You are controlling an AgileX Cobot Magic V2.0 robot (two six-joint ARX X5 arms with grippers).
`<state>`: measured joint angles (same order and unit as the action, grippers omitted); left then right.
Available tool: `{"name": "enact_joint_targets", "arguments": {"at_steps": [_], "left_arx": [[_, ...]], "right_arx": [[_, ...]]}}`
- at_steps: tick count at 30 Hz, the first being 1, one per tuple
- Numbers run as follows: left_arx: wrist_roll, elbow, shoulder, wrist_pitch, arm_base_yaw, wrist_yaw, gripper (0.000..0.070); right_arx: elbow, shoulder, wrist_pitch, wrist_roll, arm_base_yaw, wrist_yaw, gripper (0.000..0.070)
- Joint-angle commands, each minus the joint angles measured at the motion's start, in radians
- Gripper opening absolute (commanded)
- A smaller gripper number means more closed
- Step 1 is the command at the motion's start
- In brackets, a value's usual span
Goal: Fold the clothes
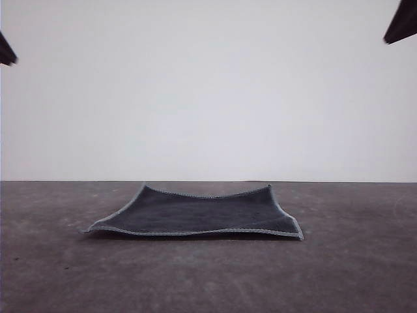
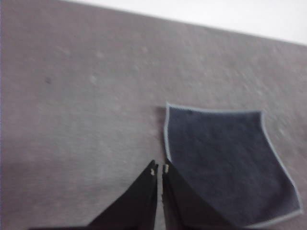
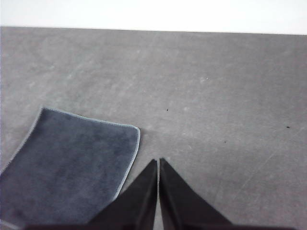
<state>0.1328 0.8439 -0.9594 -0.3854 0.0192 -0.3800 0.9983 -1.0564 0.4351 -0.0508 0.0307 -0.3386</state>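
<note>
One soft, light cloth (image 1: 195, 214) lies flat on the table (image 1: 352, 274); best pinched at a corner. Both claws, left (image 2: 159, 168) and right (image 3: 158, 162), are pressed together, empty.

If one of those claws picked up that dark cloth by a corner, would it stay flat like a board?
Probably not. The cloth looks thin and soft, its stitched edges already waving and lifting off the table, so it would likely droop. It seems light. Pushed sideways, it would probably bunch up rather than slide.
</note>
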Motion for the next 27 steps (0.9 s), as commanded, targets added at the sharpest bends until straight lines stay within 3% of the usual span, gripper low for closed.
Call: {"name": "enact_joint_targets", "arguments": {"at_steps": [1, 7, 18, 20, 22, 23, 25, 27], "left_arx": [[-0.023, 0.037, -0.054, 0.011, -0.001, -0.026, 0.0002], [-0.024, 0.066, -0.199, 0.012, -0.007, -0.115, 0.0002], [-0.043, 0.069, -0.238, 0.018, -0.007, -0.119, 0.0026], [-0.041, 0.07, -0.238, 0.018, -0.007, -0.119, 0.0138], [-0.038, 0.07, -0.238, 0.018, -0.007, -0.127, 0.0297], [-0.038, 0.07, -0.238, 0.016, -0.007, -0.135, 0.0339], [-0.038, 0.07, -0.238, 0.015, -0.007, -0.151, 0.0355], [-0.035, 0.07, -0.238, 0.016, -0.007, -0.163, 0.0355]], "right_arx": [[0.034, -0.068, 0.019, 0.017, 0.001, -0.002, 0.0], [0.059, -0.224, 0.1, 0.022, 0.001, -0.002, 0.0], [0.059, -0.256, 0.113, 0.026, 0.001, -0.003, 0.0012], [0.059, -0.256, 0.113, 0.026, 0.001, -0.006, 0.009], [0.059, -0.256, 0.114, 0.025, 0.001, -0.027, 0.0251], [0.059, -0.256, 0.116, 0.025, 0.001, -0.042, 0.0355], [0.059, -0.256, 0.117, 0.024, 0.001, -0.056, 0.0464], [0.059, -0.256, 0.119, 0.024, 0.001, -0.056, 0.0467]]}}
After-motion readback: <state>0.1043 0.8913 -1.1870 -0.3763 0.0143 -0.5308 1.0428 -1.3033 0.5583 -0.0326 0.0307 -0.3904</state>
